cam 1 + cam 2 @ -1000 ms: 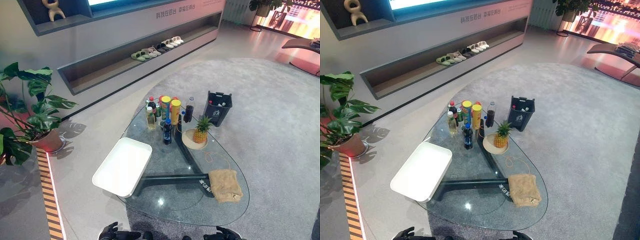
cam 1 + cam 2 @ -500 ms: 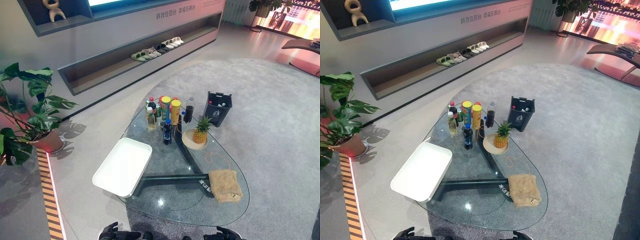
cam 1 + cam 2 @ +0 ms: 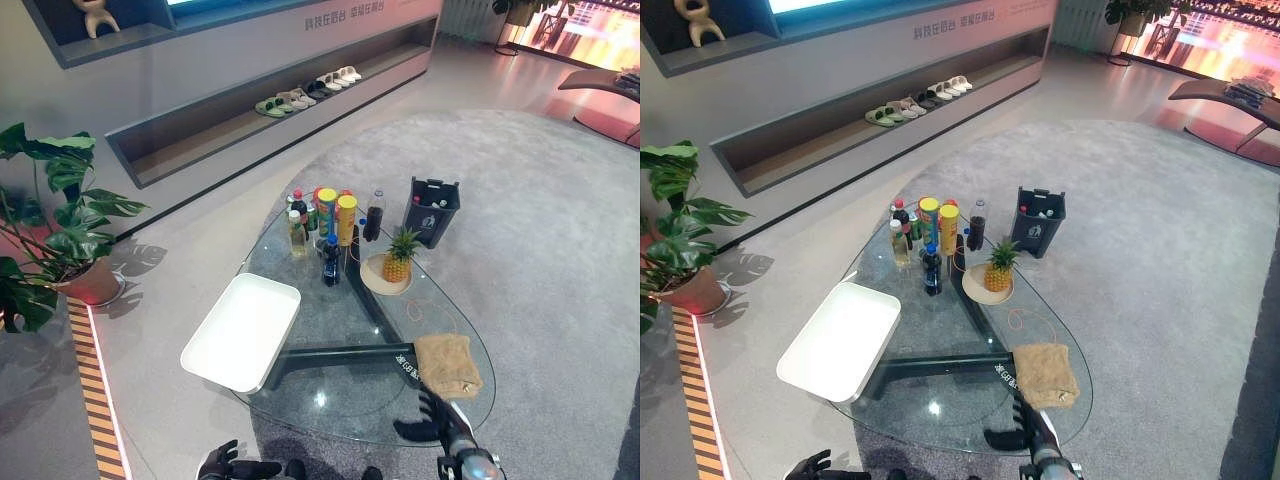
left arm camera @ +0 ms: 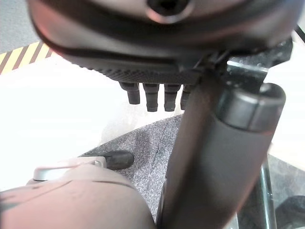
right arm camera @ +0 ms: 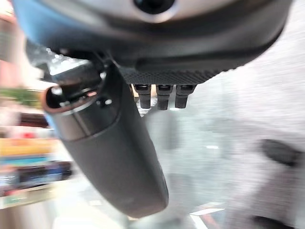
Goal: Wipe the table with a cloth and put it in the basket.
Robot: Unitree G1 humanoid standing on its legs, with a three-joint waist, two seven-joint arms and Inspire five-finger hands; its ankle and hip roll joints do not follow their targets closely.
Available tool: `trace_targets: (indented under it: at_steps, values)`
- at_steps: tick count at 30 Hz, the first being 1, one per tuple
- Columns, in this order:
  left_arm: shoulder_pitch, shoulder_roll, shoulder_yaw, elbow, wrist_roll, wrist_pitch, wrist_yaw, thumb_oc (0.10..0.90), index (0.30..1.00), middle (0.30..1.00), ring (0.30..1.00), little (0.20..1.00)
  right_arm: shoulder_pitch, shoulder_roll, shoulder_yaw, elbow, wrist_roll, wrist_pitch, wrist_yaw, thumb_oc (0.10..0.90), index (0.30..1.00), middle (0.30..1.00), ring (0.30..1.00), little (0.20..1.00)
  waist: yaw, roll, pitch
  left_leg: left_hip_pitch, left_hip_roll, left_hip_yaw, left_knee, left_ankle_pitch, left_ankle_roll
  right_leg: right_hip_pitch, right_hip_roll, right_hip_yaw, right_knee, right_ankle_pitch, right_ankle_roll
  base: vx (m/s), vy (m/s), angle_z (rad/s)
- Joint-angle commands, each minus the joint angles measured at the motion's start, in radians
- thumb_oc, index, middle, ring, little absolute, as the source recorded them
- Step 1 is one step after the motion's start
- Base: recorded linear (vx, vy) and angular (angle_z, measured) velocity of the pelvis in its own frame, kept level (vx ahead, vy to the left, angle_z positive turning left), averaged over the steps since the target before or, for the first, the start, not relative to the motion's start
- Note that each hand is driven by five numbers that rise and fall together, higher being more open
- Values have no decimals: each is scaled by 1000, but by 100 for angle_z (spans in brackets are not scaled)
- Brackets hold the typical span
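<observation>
Dark, the robot's left hand (image 3: 228, 464) is hanging low at the near edge, fingers relaxed and holding nothing. Its right hand (image 3: 437, 425) is hovering over the rounded glass table's (image 3: 330, 420) near rim, fingers loosely spread, just short of the tan folded cloth (image 3: 446, 363). Farther left, a white rectangular tray basket (image 3: 243, 331) is resting on the glass.
</observation>
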Motion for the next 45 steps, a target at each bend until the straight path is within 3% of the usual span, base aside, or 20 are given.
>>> trace_targets:
  at_steps: [1, 7, 8, 14, 17, 18, 24, 31, 37, 45]
  values:
    - [-25, 9, -24, 19, -33, -29, 8, 800, 900, 900, 900, 900, -63, -67, 13, -139, 3, -88, -67, 800, 900, 900, 900, 900, 1, -15, 30, 11, 3, 20, 9, -73, 11, -36, -52, 44, 45, 11, 60, 36, -8, -5]
    - [-3, 9, -20, 11, -33, -37, 18, 800, 900, 900, 900, 900, -77, -81, 6, -282, -29, -95, -152, 800, 900, 900, 900, 900, 1, -17, 54, -16, 7, 29, 30, -74, 12, -67, -56, 45, 68, 7, 57, 0, -10, -6]
    - [-18, 18, -27, 8, -43, -51, 16, 800, 900, 900, 900, 900, -111, -94, 3, -324, -52, -109, -223, 800, 900, 900, 900, 900, 1, -15, 87, -49, 8, 32, 49, -73, 15, -104, -54, 43, 93, 2, 51, -164, -14, -7]
    - [-85, 27, -58, -18, -76, -73, 28, 800, 900, 900, 900, 900, -222, -151, -17, -372, -112, -126, -382, 800, 900, 900, 900, 900, 6, -2, 181, -162, -2, 27, 139, -71, 18, -203, -55, 35, 175, -13, 31, -162, 19, 1]
    - [-92, 22, -69, -25, -84, -74, 30, 800, 900, 900, 900, 900, -275, -184, -29, -377, -195, -79, -498, 800, 900, 900, 900, 900, 9, 10, 212, -181, -13, 19, 151, -72, 17, -220, -60, 33, 181, -11, 30, -50, 57, 4]
    - [-95, 21, -81, -31, -90, -83, 29, 800, 900, 900, 900, 900, -326, -208, -36, -377, -252, -9, -605, 800, 900, 900, 900, 900, 13, 18, 238, -206, -21, 23, 159, -74, 20, -243, -62, 31, 187, -11, 30, -104, 68, -1]
    - [-141, 35, -98, -30, -124, -101, 16, 800, 900, 900, 900, 900, -426, -247, -39, -361, -335, 142, -765, 800, 900, 900, 900, 900, 19, 27, 300, -295, -29, 29, 230, -82, 20, -324, -64, 26, 240, -17, 22, -75, 48, 1]
    - [-210, 48, -124, -71, -146, -109, 14, 800, 900, 900, 900, 900, -538, -274, -25, -351, -331, 243, -847, 800, 900, 900, 900, 900, 25, 38, 378, -414, -33, 33, 339, -98, 22, -442, -68, 21, 336, -30, 8, -48, 38, 1]
    - [-230, 51, -152, -120, -155, -109, 34, 800, 900, 900, 900, 900, -604, -293, -40, -312, -253, 330, -940, 800, 900, 900, 900, 900, 33, 53, 380, -523, -40, 48, 381, -109, 31, -571, -67, 19, 405, -41, 8, -7, 27, 5]
    - [-243, 46, -166, -155, -184, -123, 36, 800, 900, 900, 900, 900, -671, -303, -40, -257, -182, 372, -963, 800, 900, 900, 900, 900, 32, 72, 380, -628, -42, 61, 427, -115, 34, -682, -69, 30, 446, -40, 3, 8, 38, 1]
